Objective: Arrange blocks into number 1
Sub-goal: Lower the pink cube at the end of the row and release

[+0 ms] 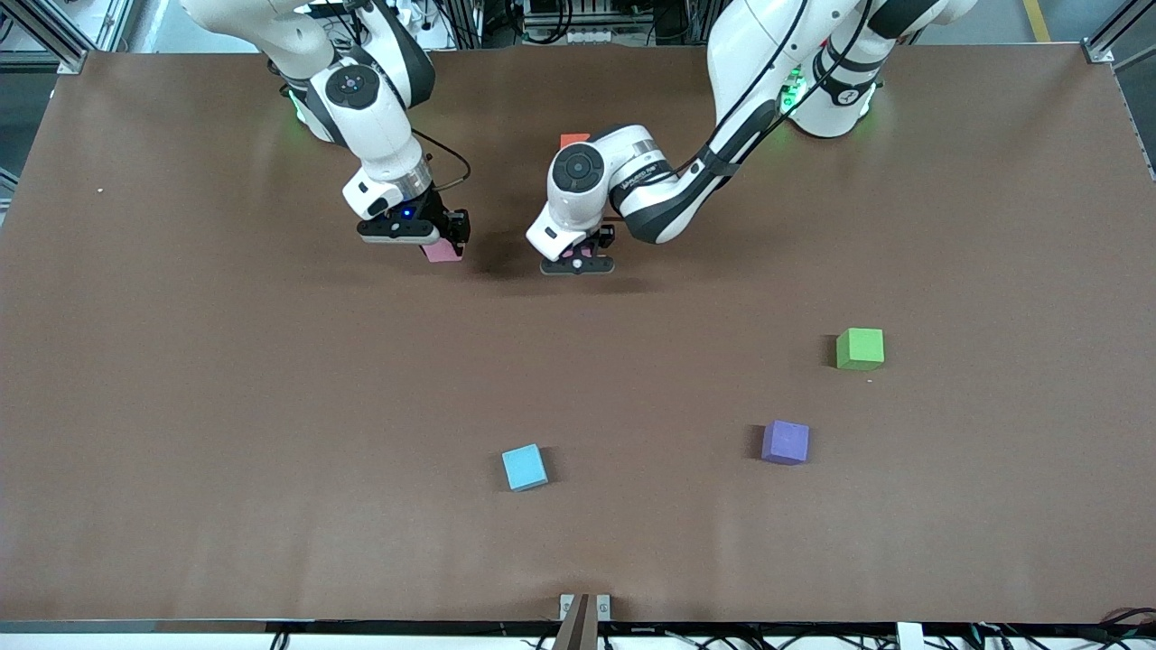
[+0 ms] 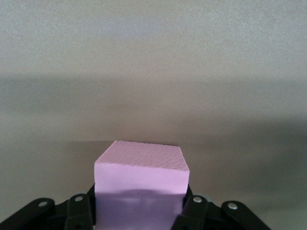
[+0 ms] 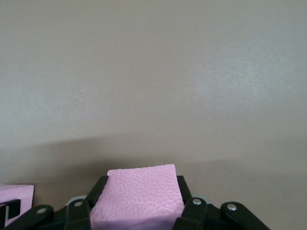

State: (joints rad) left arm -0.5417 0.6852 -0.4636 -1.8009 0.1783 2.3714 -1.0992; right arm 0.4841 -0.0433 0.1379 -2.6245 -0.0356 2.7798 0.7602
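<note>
On the brown table, both grippers grasp pink blocks near the middle: left gripper one, right gripper another (purple block lies apart).

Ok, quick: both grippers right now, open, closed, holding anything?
Left gripper: closed on a light pink block.
Right gripper: closed on the other light pink block.

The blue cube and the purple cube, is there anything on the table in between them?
No. In the front view, only bare brown table lies between the light blue cube and the purple cube.
</note>
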